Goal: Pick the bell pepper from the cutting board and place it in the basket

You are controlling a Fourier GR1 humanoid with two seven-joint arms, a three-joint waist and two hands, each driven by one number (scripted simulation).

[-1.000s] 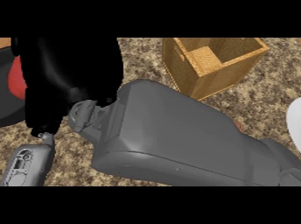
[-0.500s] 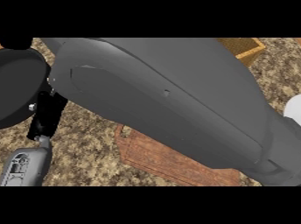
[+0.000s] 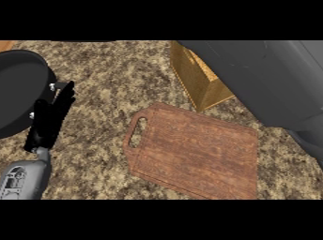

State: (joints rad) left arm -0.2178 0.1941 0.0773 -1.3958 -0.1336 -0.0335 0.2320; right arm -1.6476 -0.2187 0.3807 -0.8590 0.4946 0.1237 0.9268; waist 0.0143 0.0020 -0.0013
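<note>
The grey arm [image 3: 275,84] is now swung off to the right, so the cutting board [image 3: 196,152] is uncovered. The basket [image 3: 199,79] is half hidden. Neither hand's state nor the pepper can be told.

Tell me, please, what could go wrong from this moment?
The grey right forearm covers most of the basket, so whether the bell pepper goes in cannot be checked from here. The cutting board shows no pepper. The left hand lies beside the black pan and might bump it.
</note>
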